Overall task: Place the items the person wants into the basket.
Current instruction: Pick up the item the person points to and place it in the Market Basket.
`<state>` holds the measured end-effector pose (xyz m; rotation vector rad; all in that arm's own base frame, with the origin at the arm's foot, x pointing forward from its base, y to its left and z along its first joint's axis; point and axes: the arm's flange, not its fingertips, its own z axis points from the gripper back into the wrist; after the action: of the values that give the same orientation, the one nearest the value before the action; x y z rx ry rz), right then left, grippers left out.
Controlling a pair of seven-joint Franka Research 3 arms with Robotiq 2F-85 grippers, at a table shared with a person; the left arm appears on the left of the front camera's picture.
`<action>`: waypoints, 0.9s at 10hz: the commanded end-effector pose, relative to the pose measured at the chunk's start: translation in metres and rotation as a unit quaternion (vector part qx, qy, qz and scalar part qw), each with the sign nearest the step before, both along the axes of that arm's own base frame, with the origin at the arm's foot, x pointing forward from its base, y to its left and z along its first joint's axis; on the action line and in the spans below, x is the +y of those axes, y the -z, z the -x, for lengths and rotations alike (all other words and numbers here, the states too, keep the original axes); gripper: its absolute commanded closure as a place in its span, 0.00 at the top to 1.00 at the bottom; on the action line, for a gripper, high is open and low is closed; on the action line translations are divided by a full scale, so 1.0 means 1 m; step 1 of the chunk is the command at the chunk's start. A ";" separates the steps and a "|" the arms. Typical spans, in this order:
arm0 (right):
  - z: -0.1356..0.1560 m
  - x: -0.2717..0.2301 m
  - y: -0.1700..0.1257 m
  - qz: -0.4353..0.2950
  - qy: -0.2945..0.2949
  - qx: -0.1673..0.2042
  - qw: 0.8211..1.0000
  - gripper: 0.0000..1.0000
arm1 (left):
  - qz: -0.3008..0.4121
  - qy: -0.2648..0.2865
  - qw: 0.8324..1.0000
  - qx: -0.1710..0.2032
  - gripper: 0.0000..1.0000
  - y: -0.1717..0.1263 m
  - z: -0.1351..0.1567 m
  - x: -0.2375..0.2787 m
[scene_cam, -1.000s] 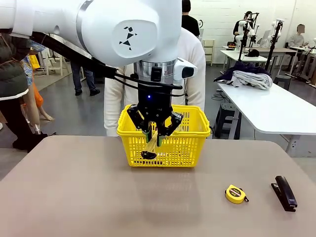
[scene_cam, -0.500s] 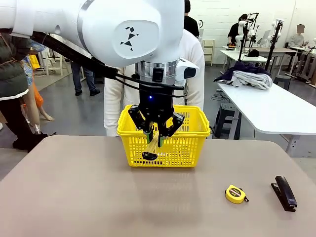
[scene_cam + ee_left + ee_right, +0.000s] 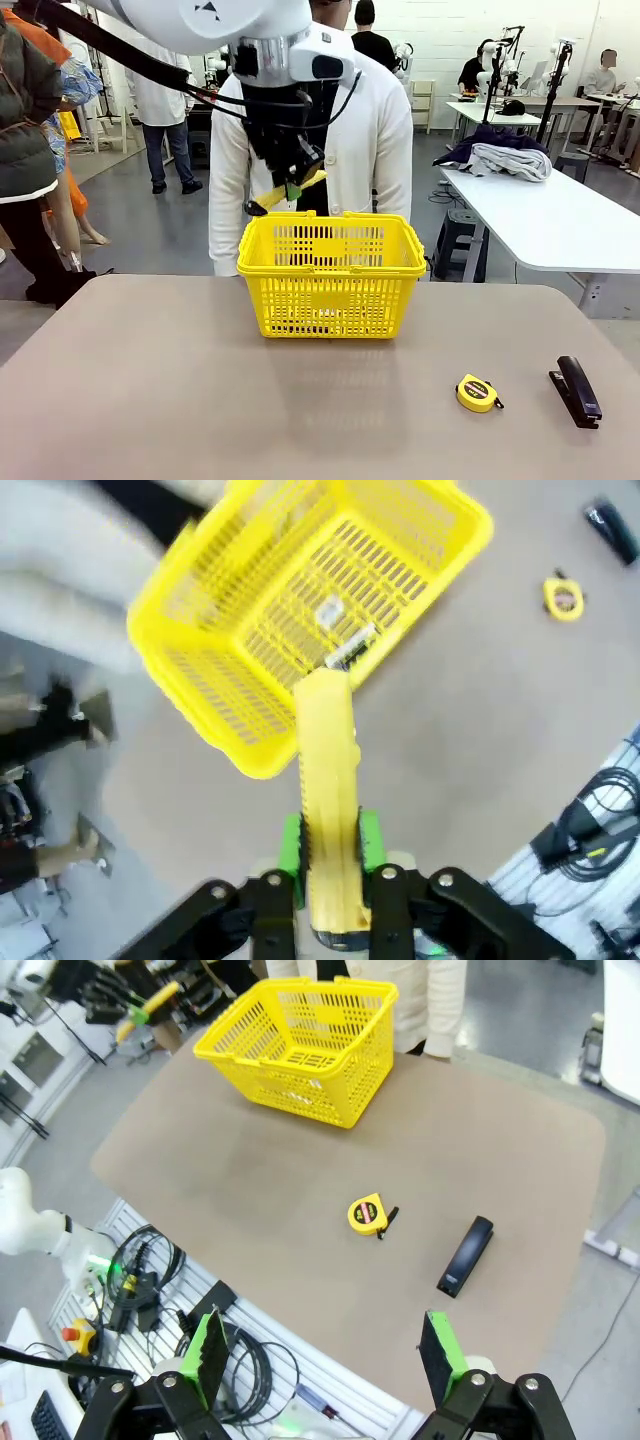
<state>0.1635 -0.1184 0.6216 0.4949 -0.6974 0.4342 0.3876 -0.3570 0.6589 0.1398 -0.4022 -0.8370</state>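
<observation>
Above the far rim of the basket (image 3: 331, 272), the left gripper (image 3: 291, 187) has its jaws clamped on the yellow utility knife (image 3: 290, 190), held tilted. Released here, it could strike the rim or the person (image 3: 372, 140) and fall outside; the right gripper (image 3: 325, 1354) hangs wide open, holding nothing.

White glossy arm upper left, black triangle logo, black cables; black left gripper (image 3: 290, 190) with green pads. Right gripper (image 3: 325, 1355) same. Person (image 3: 370, 140) in white cardigan.

Yellow lattice basket (image 3: 331, 275) on a grey-brown table (image 3: 200, 400). Beside the basket: yellow tape measure (image 3: 477, 392), black stapler (image 3: 577, 390). Above it, a yellow knife (image 3: 330, 790) between green pads (image 3: 291, 842).
</observation>
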 end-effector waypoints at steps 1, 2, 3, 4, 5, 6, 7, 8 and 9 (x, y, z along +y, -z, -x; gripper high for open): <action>-0.001 0.001 0.001 -0.005 -0.011 -0.003 1.000 1.00 | -0.037 0.138 0.990 0.010 0.26 0.008 -0.033 -0.017; -0.001 0.001 0.001 -0.005 -0.011 -0.003 1.000 1.00 | -0.067 0.181 0.981 0.031 0.26 0.015 -0.046 -0.029; -0.001 0.001 0.001 -0.005 -0.011 -0.003 1.000 1.00 | -0.103 0.213 0.970 0.063 0.26 0.025 -0.057 -0.042; -0.001 0.001 0.001 -0.005 -0.011 -0.003 1.000 1.00 | -0.125 0.241 0.959 0.088 0.26 0.037 -0.066 -0.051; -0.001 0.001 0.001 -0.005 -0.011 -0.003 1.000 1.00 | -0.141 0.253 0.952 0.098 0.26 0.047 -0.075 -0.056; -0.001 0.001 0.001 -0.005 -0.011 -0.003 1.000 1.00 | -0.146 0.258 0.950 0.094 0.26 0.052 -0.079 -0.057; -0.001 0.001 0.001 -0.005 -0.011 -0.003 1.000 1.00 | -0.131 0.244 0.960 0.053 0.26 0.048 -0.070 -0.058; -0.001 0.001 0.001 -0.005 -0.011 -0.003 1.000 1.00 | -0.123 0.247 0.955 0.105 0.26 0.072 -0.071 -0.053; -0.001 0.001 0.001 -0.005 -0.011 -0.003 1.000 1.00 | -0.123 0.247 0.955 0.105 0.26 0.072 -0.071 -0.053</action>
<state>0.1635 -0.1184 0.6217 0.4949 -0.6975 0.4341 0.4622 -0.4132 0.5908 0.1988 -0.1429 -1.3901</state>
